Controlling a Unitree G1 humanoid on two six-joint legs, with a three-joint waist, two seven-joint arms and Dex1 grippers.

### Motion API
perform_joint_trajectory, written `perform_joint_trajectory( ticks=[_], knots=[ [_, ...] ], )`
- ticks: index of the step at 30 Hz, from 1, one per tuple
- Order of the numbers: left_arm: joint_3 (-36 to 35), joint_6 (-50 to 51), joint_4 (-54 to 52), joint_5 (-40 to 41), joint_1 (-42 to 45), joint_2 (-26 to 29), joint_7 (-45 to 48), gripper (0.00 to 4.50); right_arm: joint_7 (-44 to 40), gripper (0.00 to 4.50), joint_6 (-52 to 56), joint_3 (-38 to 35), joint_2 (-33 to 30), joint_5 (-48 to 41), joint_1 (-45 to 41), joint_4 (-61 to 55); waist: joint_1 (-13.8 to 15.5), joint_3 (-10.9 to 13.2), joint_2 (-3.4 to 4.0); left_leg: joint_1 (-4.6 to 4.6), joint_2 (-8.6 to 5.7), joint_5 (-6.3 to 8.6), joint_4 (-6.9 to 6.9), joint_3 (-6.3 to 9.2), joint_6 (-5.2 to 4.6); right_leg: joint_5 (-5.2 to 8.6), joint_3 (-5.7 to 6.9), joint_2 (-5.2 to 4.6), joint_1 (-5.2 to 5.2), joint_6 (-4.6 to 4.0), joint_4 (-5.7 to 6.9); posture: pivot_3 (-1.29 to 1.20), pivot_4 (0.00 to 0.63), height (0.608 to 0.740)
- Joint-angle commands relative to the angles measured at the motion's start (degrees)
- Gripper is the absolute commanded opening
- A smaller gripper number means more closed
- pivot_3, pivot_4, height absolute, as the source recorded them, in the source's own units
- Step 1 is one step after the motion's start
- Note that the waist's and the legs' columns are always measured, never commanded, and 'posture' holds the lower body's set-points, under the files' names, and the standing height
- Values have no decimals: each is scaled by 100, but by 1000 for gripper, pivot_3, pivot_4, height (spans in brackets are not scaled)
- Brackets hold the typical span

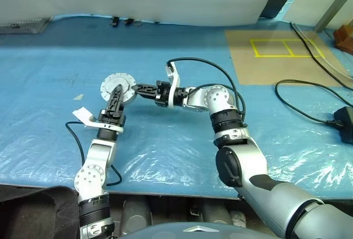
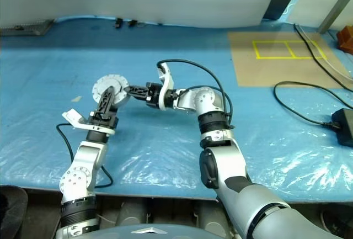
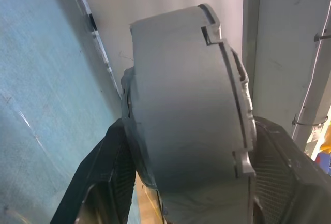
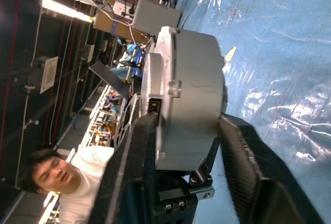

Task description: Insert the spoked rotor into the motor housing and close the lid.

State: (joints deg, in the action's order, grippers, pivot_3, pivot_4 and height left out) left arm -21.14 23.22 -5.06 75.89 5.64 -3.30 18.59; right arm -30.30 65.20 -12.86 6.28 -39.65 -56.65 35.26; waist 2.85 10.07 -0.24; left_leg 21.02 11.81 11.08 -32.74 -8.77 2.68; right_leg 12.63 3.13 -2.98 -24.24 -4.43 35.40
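A thick round grey drum hangs above the blue table. My left gripper (image 1: 117, 91) is shut on it from below, its fingers (image 3: 111, 172) pressed on both flat faces of the drum (image 3: 181, 105). A thinner flanged plate is seamed against one face; I cannot tell which of the two is the motor housing and which the lid. My right gripper (image 1: 135, 89) reaches in level from the right and stands open, one finger (image 4: 135, 172) at each side of the drum (image 4: 191, 100). The spoked rotor is out of view.
Blue plastic sheeting (image 1: 165, 139) covers the table. A cardboard panel with yellow tape (image 1: 276, 57) lies at the back right. A black cable and adapter (image 1: 345, 120) lie at the right edge. A paper scrap (image 1: 79, 96) lies near the left. A person (image 4: 57, 182) stands beyond.
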Motion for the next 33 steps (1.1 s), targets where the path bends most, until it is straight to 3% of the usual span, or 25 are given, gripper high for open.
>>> perform_joint_trajectory(
  ticks=[1, 11, 22, 28, 33],
  knots=[
    [-315, -326, 8, 26, 11, -122, -2, 2729, -356, 3177, -159, 57, 3, -123, -346, -152, 0, 1, -1, 0, 0, 0, -1, 0, 0, 0, 0, 0, 0, -1, 0, 0, 150, 740],
    [-779, -990, 652, -172, 583, -108, 80, 2729, -218, 3177, -754, 34, -74, 144, -501, 75, 25, 3, -10, 2, 1, 0, -1, 2, 0, 3, 0, 1, 0, -6, 0, 0, 150, 740],
    [-1506, -2551, 3271, -1393, 2189, 482, -63, 2729, -235, 3177, -889, 179, -75, 267, -541, -152, 106, 7, -18, 1, -1, 0, -3, 4, 0, -5, 2, 2, -1, 6, 3, 0, 150, 740],
    [-1805, -2898, 4774, -1752, 2900, 959, -46, 2729, -199, 3177, -844, 208, -68, 257, -439, -388, 123, 6, -20, -2, -3, -1, -8, 6, 0, -6, 2, 1, -1, 8, 14, 0, 150, 740],
    [-1989, -3009, 5257, -1913, 3081, 1097, -118, 2729, -172, 3177, -839, 200, -49, 242, -400, -497, 123, 5, -18, -8, -2, -1, -10, 7, 0, -6, 0, -2, 0, 8, 24, 0, 150, 740]
  ],
)
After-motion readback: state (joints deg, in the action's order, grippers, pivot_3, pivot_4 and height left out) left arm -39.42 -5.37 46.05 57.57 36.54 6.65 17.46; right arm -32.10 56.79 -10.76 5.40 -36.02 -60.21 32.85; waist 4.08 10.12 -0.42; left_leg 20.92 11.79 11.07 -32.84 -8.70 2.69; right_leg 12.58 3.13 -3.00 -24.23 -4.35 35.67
